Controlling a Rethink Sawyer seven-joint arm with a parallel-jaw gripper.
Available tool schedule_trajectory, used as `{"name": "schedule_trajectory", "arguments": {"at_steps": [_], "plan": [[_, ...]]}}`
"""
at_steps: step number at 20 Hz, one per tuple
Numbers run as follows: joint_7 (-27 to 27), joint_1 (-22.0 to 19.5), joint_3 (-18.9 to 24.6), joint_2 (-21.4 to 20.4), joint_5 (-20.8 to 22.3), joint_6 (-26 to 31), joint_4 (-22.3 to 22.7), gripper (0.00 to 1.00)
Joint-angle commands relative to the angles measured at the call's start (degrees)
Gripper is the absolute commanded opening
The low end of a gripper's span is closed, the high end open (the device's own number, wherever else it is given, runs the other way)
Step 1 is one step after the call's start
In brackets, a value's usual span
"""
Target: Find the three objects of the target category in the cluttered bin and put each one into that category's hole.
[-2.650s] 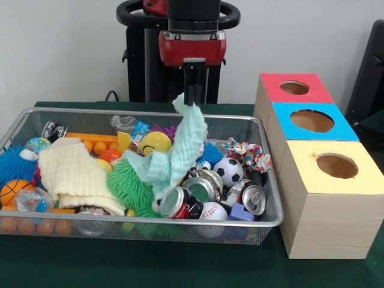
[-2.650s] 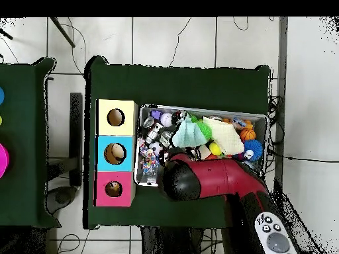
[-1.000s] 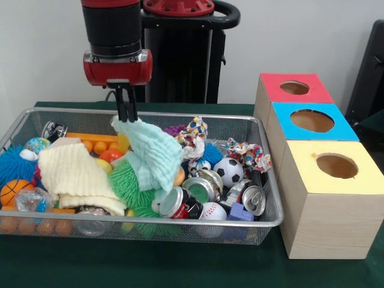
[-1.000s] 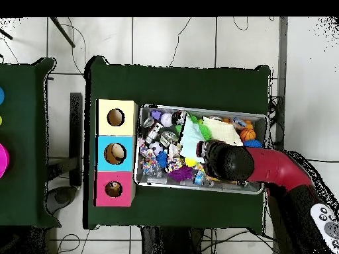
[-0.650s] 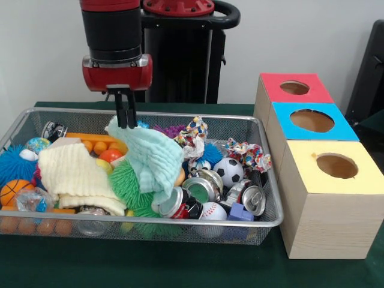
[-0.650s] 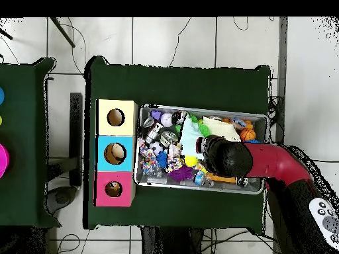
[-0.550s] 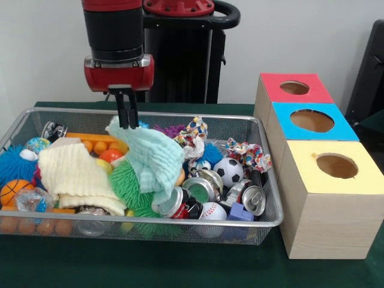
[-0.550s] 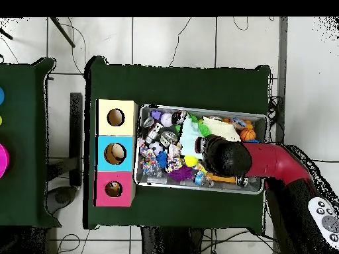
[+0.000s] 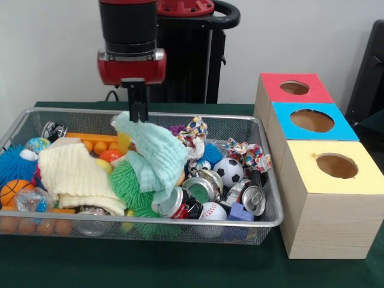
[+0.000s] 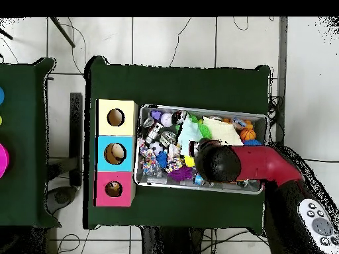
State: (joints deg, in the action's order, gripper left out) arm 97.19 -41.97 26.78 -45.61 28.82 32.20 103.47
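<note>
Much of the bin's far half is lost in the overhead view, where the red arm (image 10: 265, 164) lies across it and its dark wrist covers the gripper altogether. From the front, the gripper (image 9: 139, 113) hangs over the cluttered bin (image 9: 36, 114), its two dark fingers closed together on the top corner of a mint-green cloth (image 9: 157, 157); the rest of the cloth drapes down over a green spiky ball (image 9: 127, 185) and hides whatever sits beneath it. The red-topped box (image 9: 288, 96) stands well apart from the gripper, outside the bin at the far end of the row, with the round hole (image 9: 294, 87) in its top uncovered; what is inside cannot be seen. Next to it come the blue-topped box (image 9: 309, 129) and the yellow-topped box (image 9: 333, 198). Inside the bin lie a cream knitted cloth (image 9: 75, 174), crushed cans (image 9: 198, 192), a soccer ball (image 9: 228, 170), a baseball (image 9: 213, 211), a small basketball (image 9: 13, 191) and a blue spiky ball (image 9: 12, 163), all crowded and overlapping.
</note>
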Motion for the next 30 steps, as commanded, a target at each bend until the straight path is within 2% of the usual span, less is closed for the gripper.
{"name": "schedule_trajectory", "arguments": {"at_steps": [1, 7, 12, 16, 26, 27, 30], "plan": [[8.62, 6.32, -2.53, -0.98, 3.46, -9.2, 9.25, 0.0], [14.27, 14.18, -9.39, 2.37, 2.55, -16.41, 9.61, 0.0], [16.19, 18.76, -14.17, 9.93, -0.02, -26.0, 8.33, 0.0], [14.64, 18.8, -14.96, 13.66, -1.57, -30.06, 7.62, 0.0], [10.71, 17.14, -14.47, 18.91, -2.17, -33.08, 4.41, 0.0], [10.53, 17.07, -14.46, 19.01, -2.14, -33.49, 4.31, 1.0], [11.36, 17.18, -15.1, 18.9, -2.04, -35.97, 4.6, 1.0]]}}
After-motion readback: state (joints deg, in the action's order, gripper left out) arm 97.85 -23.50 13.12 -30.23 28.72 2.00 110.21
